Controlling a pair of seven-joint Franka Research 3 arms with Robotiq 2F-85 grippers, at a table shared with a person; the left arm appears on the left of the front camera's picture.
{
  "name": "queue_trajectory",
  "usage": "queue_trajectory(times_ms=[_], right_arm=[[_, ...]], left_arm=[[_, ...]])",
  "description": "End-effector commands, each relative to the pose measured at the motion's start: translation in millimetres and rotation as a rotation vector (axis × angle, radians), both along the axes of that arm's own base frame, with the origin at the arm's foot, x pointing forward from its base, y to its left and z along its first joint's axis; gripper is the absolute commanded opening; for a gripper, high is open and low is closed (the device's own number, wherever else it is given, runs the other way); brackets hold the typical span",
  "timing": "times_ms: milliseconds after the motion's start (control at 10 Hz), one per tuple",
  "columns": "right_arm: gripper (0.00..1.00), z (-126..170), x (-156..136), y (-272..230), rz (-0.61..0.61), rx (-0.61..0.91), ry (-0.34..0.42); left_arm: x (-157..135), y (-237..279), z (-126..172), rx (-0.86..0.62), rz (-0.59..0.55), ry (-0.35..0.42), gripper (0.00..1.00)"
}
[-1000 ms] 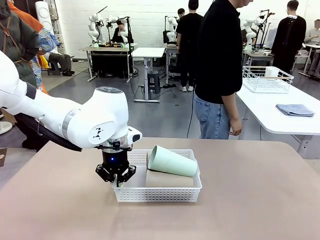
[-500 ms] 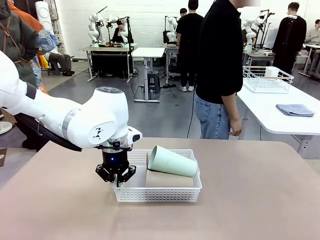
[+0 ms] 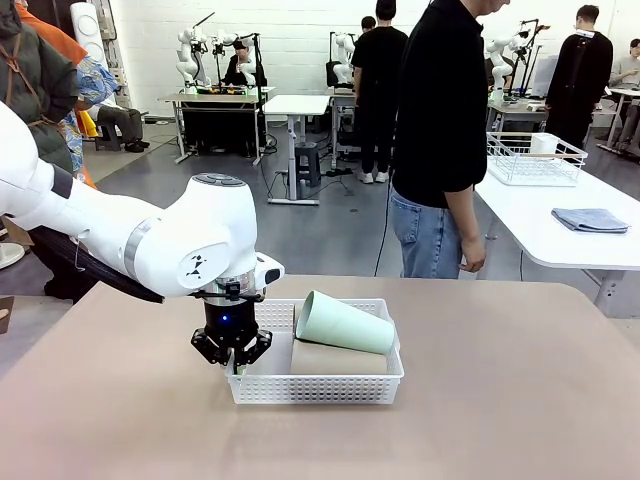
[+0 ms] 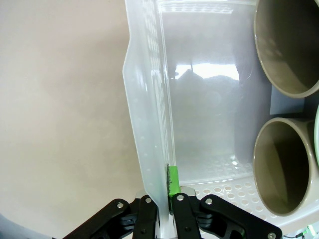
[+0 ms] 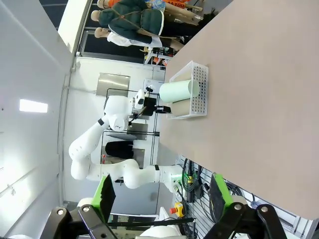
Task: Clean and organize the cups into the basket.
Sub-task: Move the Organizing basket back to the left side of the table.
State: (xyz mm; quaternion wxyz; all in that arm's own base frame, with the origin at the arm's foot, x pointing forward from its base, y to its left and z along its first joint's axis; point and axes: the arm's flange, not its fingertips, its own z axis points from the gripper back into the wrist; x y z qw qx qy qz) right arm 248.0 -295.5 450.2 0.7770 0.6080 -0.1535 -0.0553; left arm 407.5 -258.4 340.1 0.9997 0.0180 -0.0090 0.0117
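A beige surface (image 3: 500, 400) carries the basket (image 3: 330, 388). Inside lie tan cups (image 4: 286, 172), their far ends cut off, under a mint cup (image 3: 345, 322). My left claw (image 4: 162, 209) reaches straight down, clamped on the basket's left wall, one pad hidden behind it. My right claw (image 5: 162, 196) hangs wide, holding nothing, well away from the basket.

The basket (image 3: 316, 377) is seen mid-frame from the front, close from above, and far, sideways, upper-centre.
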Motion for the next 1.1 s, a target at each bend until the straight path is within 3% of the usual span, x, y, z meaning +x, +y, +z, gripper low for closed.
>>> queue_trajectory(times_ms=[0, 700, 800, 900, 1000], right_arm=[[1.0, 2.9, -3.4, 0.7, 0.008, -0.009, 0.002], [1.0, 2.9, -3.4, 0.7, 0.008, -0.009, 0.002], [1.0, 2.9, -3.4, 0.7, 0.008, -0.009, 0.002], [1.0, 2.9, -3.4, 0.7, 0.008, -0.009, 0.002], [1.0, 2.9, -3.4, 0.7, 0.008, -0.009, 0.002]], left_arm=[[-3.8, 2.9, -2.8, 0.009, -0.008, 0.005, 0.0], [-3.8, 2.9, -2.8, 0.009, -0.008, 0.005, 0.0], [0.0, 0.0, 0.0, 0.0, 0.0, 0.0, 0.04], [8.6, 30.1, -0.4, -0.023, 0.014, 0.069, 0.04], [18.2, 64.3, 8.2, 0.001, 0.023, 0.074, 0.04]])
